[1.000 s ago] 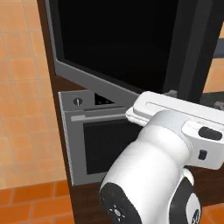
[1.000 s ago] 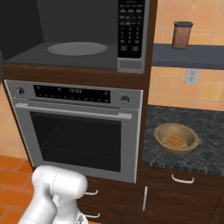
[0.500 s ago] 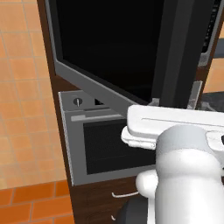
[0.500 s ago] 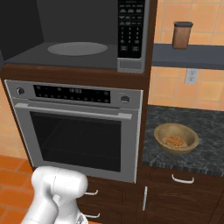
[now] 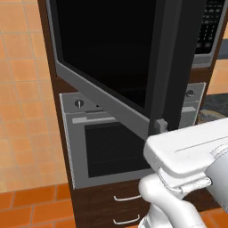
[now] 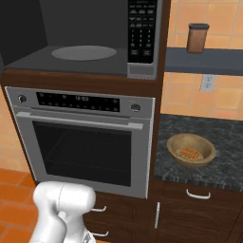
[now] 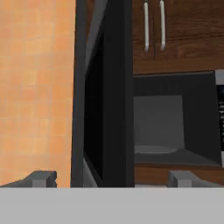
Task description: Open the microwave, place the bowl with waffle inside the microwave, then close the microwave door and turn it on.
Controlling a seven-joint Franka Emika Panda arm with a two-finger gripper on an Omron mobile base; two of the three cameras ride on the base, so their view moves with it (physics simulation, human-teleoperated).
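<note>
You get flat, even rendered light — no glare, only soft shading inside the microwave (image 6: 85, 42). The hand view looks coarse and slightly blurred; the black microwave door (image 5: 111, 58) reflects nothing.

Base cams flank arm, both facing microwave (image 6: 90, 42); hand cam close.

Dark speckled counter (image 6: 223, 142) carries tan bowl (image 6: 191, 149), apparently waffle inside; shelf (image 6: 204, 60) above holds brown jar (image 6: 197, 38).

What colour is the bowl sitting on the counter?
Tan-brown, wood-like; the bowl shows best in the right base view.
</note>
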